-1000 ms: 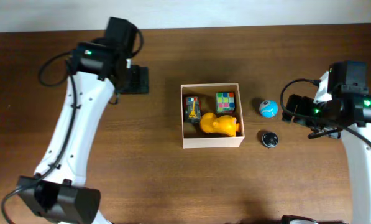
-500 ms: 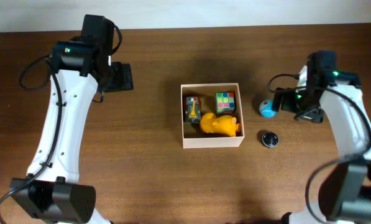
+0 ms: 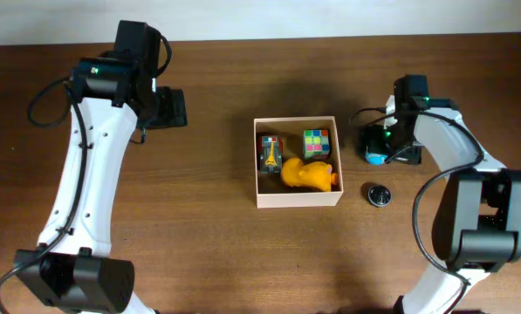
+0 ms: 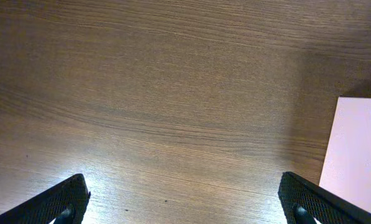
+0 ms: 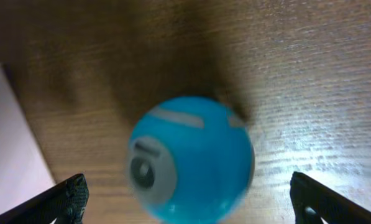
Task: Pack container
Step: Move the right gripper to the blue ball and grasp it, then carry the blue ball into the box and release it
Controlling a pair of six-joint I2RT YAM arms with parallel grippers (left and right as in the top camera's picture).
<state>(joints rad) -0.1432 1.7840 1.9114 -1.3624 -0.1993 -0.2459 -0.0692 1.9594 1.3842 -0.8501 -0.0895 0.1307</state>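
Right gripper (image 5: 190, 198) has shifted leftward since the earlier frame and now sits directly above the blue ball (image 5: 191, 158), where before it stood to the ball's right. Left arm position unchanged over the last half second.

Right gripper: fingers spread wide, one at each lower corner of the wrist view, with the ball between them and touching neither. The ball (blue with grey markings, blurred in the wrist view) rests on the table (image 3: 199, 244), just right of the box (image 3: 299, 199).

Left gripper (image 4: 185, 208): fingers spread wide over bare wood, nothing between them. It stands well to the left of the box, whose white outer wall shows at the right edge of the wrist view.

Box: sits near the table's centre, open top upward. Inside lie a yellow toy (image 3: 308, 174) at the front right, a colour cube (image 3: 317, 144) at the rear right and a small multi-coloured toy (image 3: 270, 151) at the left.

A small dark round object (image 3: 379, 194) lies on the table, near the box's front right corner and in front of the ball.
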